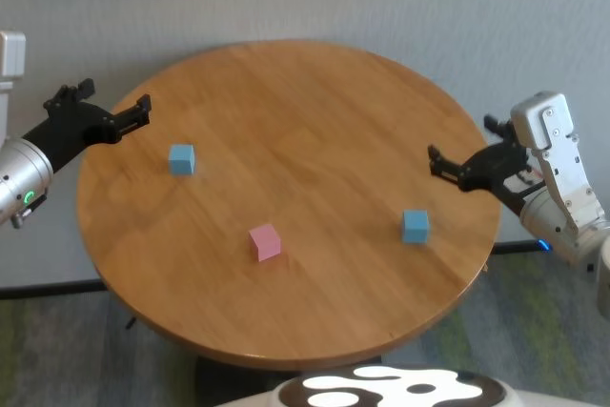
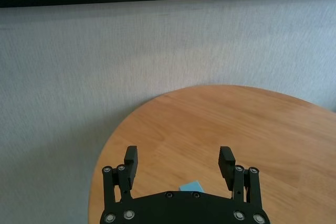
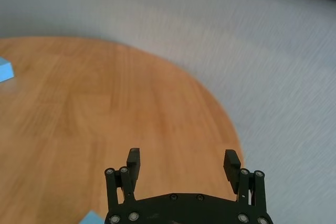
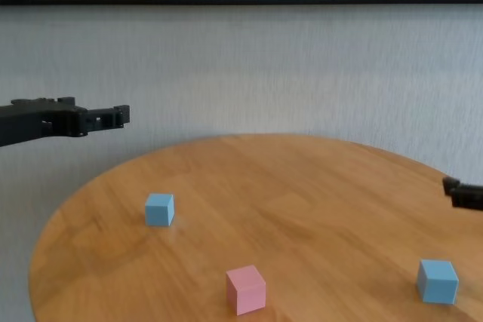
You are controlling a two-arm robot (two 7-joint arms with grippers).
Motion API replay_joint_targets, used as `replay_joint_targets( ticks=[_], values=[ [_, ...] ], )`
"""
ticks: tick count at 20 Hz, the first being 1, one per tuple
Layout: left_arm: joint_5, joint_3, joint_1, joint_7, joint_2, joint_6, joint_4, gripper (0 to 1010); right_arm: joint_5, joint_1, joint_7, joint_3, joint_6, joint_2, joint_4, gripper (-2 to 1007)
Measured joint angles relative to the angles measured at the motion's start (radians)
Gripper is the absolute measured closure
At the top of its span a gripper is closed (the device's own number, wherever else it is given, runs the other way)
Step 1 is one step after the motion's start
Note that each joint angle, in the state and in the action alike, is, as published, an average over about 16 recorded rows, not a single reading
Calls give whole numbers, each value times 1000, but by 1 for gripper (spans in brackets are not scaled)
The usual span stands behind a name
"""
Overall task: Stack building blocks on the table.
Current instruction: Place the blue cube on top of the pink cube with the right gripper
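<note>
Head view: on the table (image 1: 286,92), the pink cube (image 1: 265,242) sits unstacked, with one blue cube (image 1: 181,158) beyond-left of it and the other blue cube (image 1: 415,226) to its right. Left gripper (image 1: 112,109) and right gripper (image 1: 445,166) hover, fingers apart, empty.
Left wrist view: a blue cube (image 2: 191,187) peeks out between the spread jaws.
Chest view: the cubes look light, stiff and matte; you should pinch opposite flat faces squarely.

Soft, even daylight fills the room; the table (image 1: 286,131) shows a faint sheen, cubes cast barely any shadow, and the right wrist view is smeared by motion blur.
</note>
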Motion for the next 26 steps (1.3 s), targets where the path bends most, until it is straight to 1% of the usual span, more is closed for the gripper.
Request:
replay_joint_targets(
  ticks=[3, 5, 7, 10, 13, 16, 19, 23, 26],
  values=[
    [0, 3, -1, -1, 0, 2, 0, 10, 43, -5, 10, 11, 105, -7, -40, 0],
    [1, 4, -2, -1, 0, 4, 0, 10, 72, -7, 12, 19, 186, -15, -70, 0],
    [1, 5, -3, -1, 0, 5, 0, 10, 97, -8, 7, 25, 266, -26, -98, 0],
    [1, 7, -4, -2, 0, 6, 0, 10, 125, -6, -13, 32, 374, -50, -132, 0],
    [1, 8, -4, -2, 1, 7, -1, 10, 139, -2, -44, 34, 466, -81, -154, 0],
    [1, 9, -5, -2, 1, 8, -1, 10, 143, 2, -86, 35, 544, -116, -168, 0],
    [2, 9, -5, -2, 1, 8, -1, 10, 141, 6, -132, 38, 612, -156, -175, -1],
    [2, 10, -5, -3, 1, 9, -1, 10, 136, 9, -193, 47, 685, -211, -173, -1],
    [2, 10, -5, -3, 1, 9, -1, 10, 132, 10, -232, 55, 730, -246, -168, -1]
  ],
)
